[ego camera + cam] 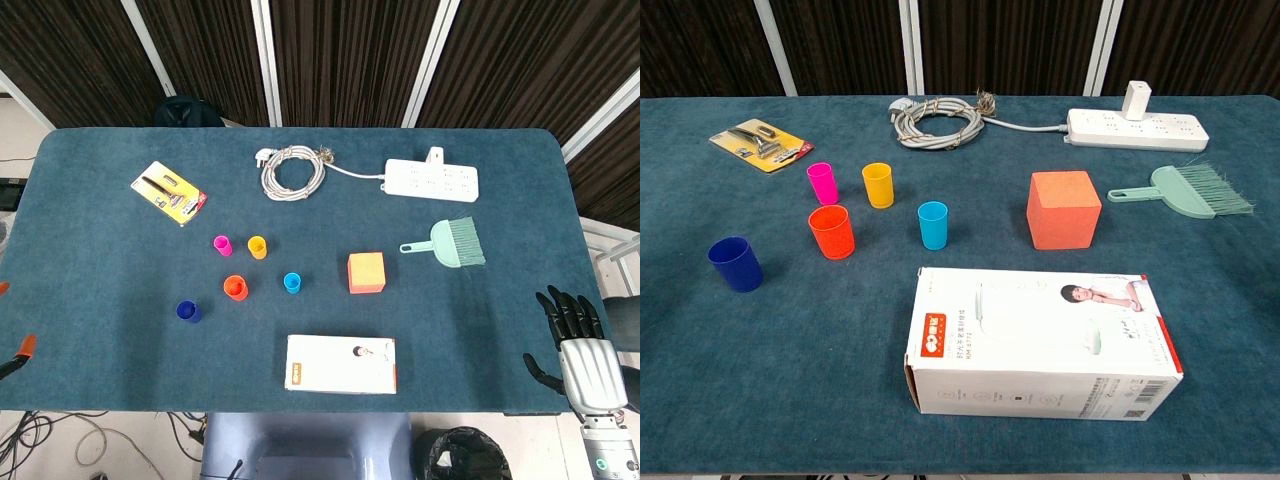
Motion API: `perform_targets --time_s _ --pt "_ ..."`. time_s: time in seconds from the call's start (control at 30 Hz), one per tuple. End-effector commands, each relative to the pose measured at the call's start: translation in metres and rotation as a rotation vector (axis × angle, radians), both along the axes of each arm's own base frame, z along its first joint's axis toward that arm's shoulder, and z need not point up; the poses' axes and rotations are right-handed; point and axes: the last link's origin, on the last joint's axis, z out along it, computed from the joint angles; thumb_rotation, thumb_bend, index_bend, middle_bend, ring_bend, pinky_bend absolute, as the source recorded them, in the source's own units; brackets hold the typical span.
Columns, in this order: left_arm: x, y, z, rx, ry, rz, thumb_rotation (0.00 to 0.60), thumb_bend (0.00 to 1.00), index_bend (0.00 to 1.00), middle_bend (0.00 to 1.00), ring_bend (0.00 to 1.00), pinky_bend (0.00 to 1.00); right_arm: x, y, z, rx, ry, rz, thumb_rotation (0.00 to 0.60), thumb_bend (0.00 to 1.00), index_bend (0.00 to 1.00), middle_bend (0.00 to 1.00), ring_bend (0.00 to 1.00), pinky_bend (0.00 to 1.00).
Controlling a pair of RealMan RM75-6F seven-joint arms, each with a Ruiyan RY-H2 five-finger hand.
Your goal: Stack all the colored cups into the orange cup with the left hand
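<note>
1. Five small cups show in the head view, all upright with mouths up, so each long axis stands vertical. Taking the orange cup (235,288) as landmark: the pink cup (222,245) and yellow cup (258,247) lie just beyond it, the light blue cup (292,283) to its right, and the dark blue cup (188,311) nearer the robot on its left. The right hand (578,345) hovers at the table's right edge, well apart from the orange cup, fingers spread, holding nothing. Of the left hand (20,350) only an orange-tipped sliver shows; it is open.

2. The chest view confirms the orange cup (831,231) is empty, nothing nested yet. Neither hand appears here. Risk: the cups sit close together, so a broad hand reaching in could topple a neighbour; a tilted cup might jam rather than nest.
</note>
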Motion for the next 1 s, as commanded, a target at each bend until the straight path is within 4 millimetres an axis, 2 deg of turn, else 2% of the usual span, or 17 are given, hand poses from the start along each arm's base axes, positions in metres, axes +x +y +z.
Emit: perform_targets --time_s 0.03,0.37,0.73,1.0 --pt "0.0006 -0.0009 -0.0001 0.0 0.001 -0.002 0.6 0.26 0.19 0.11 0.0 0.0 0.0001 0.0001 -0.0002 0.001 -0.003 0.0 0.6 0.34 0.09 0.04 0.09 0.04" --pt "0.0051 -0.0095 0.0036 0.019 0.006 -0.016 0.6 0.26 0.19 0.11 0.0 0.0 0.0017 0.0013 0.0019 -0.005 -0.028 0.009 0.6 0.34 0.09 0.04 0.09 0.04" --pt "0.0023 -0.0036 -0.0049 -0.009 0.0 0.009 0.6 0.26 0.17 0.11 0.0 0.0 -0.0036 -0.002 0.0004 -0.007 -0.019 -0.025 0.6 0.34 0.09 0.04 0.09 0.04" --pt "0.0034 -0.0049 -0.0015 -0.026 -0.012 -0.001 0.6 0.25 0.17 0.11 0.0 0.0 -0.0008 0.0009 0.0006 0.004 -0.027 -0.011 0.6 0.34 0.09 0.04 0.09 0.04"
